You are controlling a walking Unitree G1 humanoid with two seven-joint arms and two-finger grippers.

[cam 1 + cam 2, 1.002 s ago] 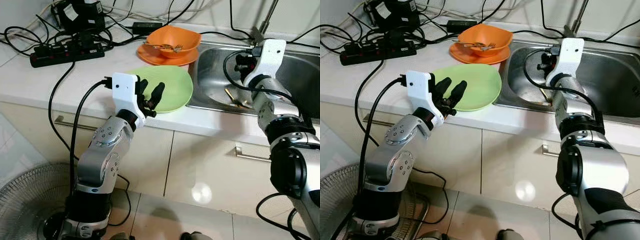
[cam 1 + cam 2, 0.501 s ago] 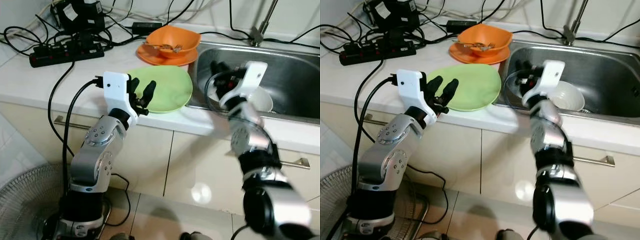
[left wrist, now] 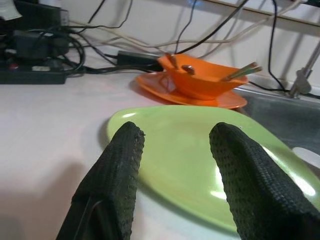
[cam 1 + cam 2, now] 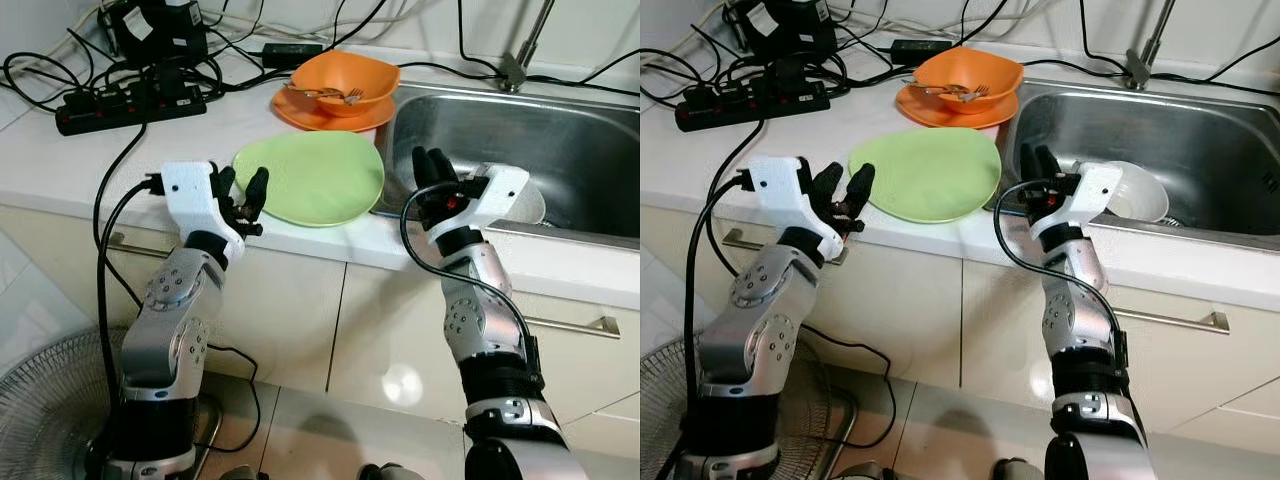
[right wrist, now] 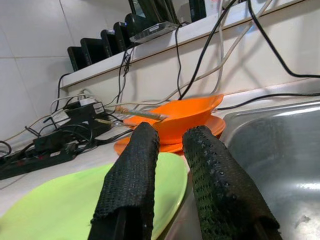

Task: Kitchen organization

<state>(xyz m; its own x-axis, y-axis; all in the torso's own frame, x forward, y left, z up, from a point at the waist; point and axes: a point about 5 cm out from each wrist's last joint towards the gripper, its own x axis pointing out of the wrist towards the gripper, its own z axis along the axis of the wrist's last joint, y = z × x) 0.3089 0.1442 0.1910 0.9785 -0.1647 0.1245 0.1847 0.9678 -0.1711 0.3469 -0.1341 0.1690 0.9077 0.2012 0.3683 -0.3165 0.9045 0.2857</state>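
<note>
A light green plate [image 4: 312,178] lies on the white counter [image 4: 90,160] beside the steel sink [image 4: 560,130]. Behind it an orange bowl [image 4: 345,80] holding a fork [image 4: 335,94] stands on an orange plate [image 4: 300,112]. A white bowl [image 4: 1137,190] rests in the sink. My left gripper [image 4: 242,178] is open at the green plate's left edge, empty; in its wrist view [image 3: 175,132] the plate lies just past the fingers. My right gripper [image 4: 429,156] hovers over the sink's front left corner, narrowly open and empty, aimed at the orange bowl [image 5: 175,117].
A black power strip [image 4: 120,100] and tangled cables crowd the counter's back left. The faucet [image 4: 522,55] rises behind the sink. Cabinet doors with a metal handle [image 4: 560,322] are below, and a floor fan [image 4: 50,400] stands at the lower left.
My right arm has pulled back out of the sink to its front left corner, uncovering the white bowl. My left gripper slid left, off the green plate to its edge.
</note>
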